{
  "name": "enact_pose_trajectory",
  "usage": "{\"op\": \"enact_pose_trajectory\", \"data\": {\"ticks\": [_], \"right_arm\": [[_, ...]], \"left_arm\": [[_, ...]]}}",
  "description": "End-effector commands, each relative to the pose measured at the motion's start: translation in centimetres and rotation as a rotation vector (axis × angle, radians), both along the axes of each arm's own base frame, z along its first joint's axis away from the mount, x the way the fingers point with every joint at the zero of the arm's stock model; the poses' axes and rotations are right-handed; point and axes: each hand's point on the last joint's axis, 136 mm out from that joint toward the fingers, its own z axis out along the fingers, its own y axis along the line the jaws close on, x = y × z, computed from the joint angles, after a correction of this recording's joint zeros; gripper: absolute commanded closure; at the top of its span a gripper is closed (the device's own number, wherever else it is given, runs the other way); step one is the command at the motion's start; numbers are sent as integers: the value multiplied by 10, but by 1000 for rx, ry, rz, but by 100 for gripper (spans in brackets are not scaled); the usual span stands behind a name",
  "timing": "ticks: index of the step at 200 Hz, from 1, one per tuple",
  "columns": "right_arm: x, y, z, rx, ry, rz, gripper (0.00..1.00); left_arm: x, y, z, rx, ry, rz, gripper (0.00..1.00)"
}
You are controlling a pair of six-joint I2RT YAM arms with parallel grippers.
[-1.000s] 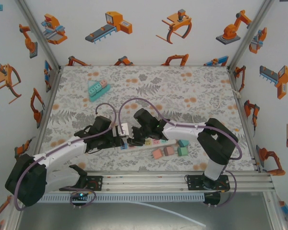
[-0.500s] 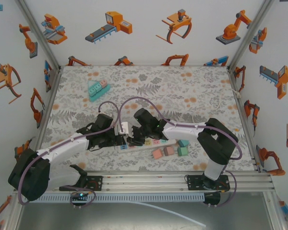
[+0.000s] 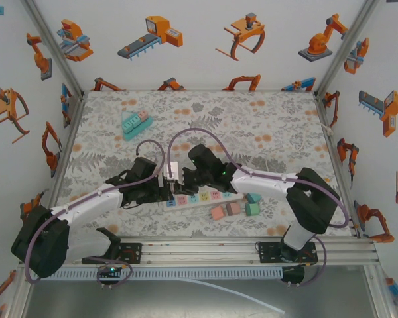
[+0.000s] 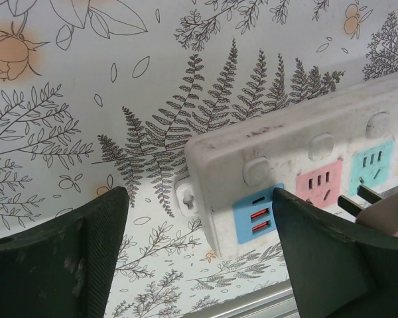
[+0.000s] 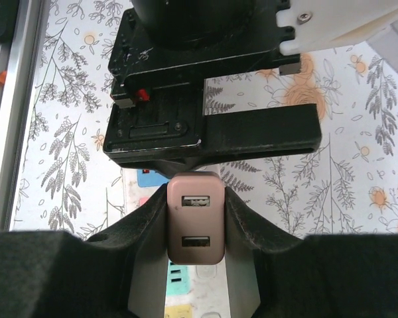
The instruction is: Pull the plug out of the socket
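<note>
1. top external: the power strip [image 3: 212, 197] lies flat on the worktop [image 3: 265, 126], with its long axis running roughly left to right. the plug [image 3: 173, 171] sits just above the strip's left end, pinched in the right claw [image 3: 178, 173]. the left claw [image 3: 162, 193] straddles that same end. the two claws are very near each other here, so a sideways tug could knock them together.

2. left wrist: the left claw stands wide open and grips nothing. one finger [image 4: 86, 258] is well apart from the strip's end, and the other is at the strip's near edge. two bare prongs [image 4: 350, 202] show just beside the strip's pink socket [image 4: 317, 185], pointing toward the strip. i cannot tell whether their tips are fully out. nothing pins the strip, so if the prongs bind it may ride up or slide along with the plug.

3. right wrist: the right claw is closed tight on the plug's two narrow sides. the usb face looks back at the camera, away from the strip, so i judge the prongs to be on the hidden far side. the long side of that face runs along the claw's fingers. the hold is on smooth sides only, so the plug could twist or slip, and a slanted pull could jam the prongs.
</note>
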Motion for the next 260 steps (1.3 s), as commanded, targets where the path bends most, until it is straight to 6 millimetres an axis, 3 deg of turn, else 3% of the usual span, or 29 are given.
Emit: {"op": "enact_pose_trajectory", "data": {"ticks": [1, 46, 84, 116, 139, 168, 214, 260], "right_arm": [[4, 0, 28, 66, -22, -43, 85], [28, -21, 64, 134, 162, -384, 88], [40, -62, 83, 147, 386, -731, 96], [29, -99, 81, 99, 567, -926, 99], [17, -124, 81, 120, 651, -1002, 97], [9, -164, 69, 142, 780, -1118, 97], [1, -224, 36, 206, 1015, -1284, 98], [-23, -253, -15, 208, 1261, -1392, 97]], "left_arm": [[-19, 21, -19, 121, 70, -28, 19], [9, 0, 16, 76, -33, -71, 17], [35, -22, 58, 24, -151, -115, 16], [41, -46, 92, -70, -272, -184, 16], [28, -72, 118, -161, -358, -313, 17], [-3, -103, 146, -270, -438, -518, 16], [-41, -127, 164, -364, -506, -707, 15], [-45, -129, 170, -349, -555, -729, 14]]}}
